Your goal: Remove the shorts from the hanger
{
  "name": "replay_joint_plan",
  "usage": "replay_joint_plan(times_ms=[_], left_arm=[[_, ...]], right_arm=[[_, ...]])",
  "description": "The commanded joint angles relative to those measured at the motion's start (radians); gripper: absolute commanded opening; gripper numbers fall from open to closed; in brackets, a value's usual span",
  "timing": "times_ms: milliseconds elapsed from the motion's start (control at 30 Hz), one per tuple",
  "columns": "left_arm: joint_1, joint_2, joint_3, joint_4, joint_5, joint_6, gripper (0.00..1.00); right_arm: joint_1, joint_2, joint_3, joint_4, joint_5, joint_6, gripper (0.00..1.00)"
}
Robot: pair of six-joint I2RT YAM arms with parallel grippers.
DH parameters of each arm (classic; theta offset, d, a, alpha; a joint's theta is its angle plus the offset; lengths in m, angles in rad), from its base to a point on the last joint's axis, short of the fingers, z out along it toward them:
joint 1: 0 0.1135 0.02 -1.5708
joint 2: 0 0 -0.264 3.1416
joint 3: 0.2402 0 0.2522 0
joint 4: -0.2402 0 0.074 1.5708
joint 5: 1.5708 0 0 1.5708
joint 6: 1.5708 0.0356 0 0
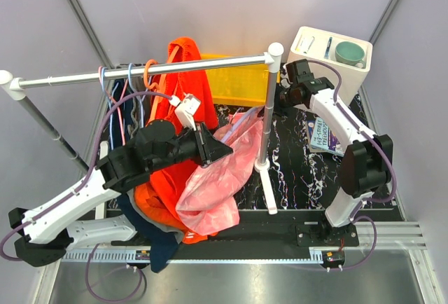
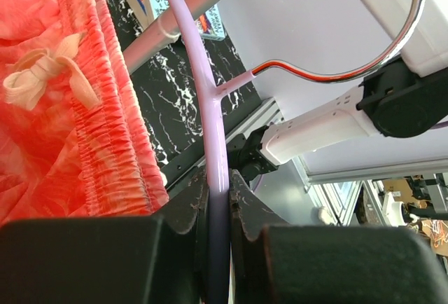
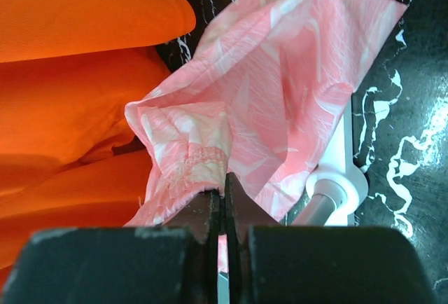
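Item: pink shorts, thin, limp, light, likely to slip. Location: below the rail, at 5 o'clock of the orange shorts. Best hold, by judgement: the gathered waistband. Right gripper pinches that waistband; left gripper is clamped on the lavender hanger

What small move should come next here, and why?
Probably the right gripper should pull the pink shorts gently away while the left gripper steadies the lavender hanger; each is shut on its item.
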Motion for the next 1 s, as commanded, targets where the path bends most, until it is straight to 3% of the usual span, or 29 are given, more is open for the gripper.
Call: replay_joint_plan(times_ms=[0,300,733,967], left_arm=[[-0.002,-0.100,0.026,0.142,0.031,0.028,0.00],[-0.002,-0.094,0.024,0.179,0.034,0.034,0.00],[-0.002,0.026,0.072,0.309,-0.081,0.074,0.00],[-0.003,0.066,0.001,0.498,-0.173,0.106,0.00]], right_arm=[[-0.066,0.033,0.023,0.020,0.164,-0.069,0.00],[-0.084,0.061,0.024,0.023,0.089,-0.070,0.00],[-0.077,-0.122,-0.060,0.092,-0.230,0.051,0.00],[-0.050,-0.117,-0.001,0.095,-0.339,0.060,0.01]])
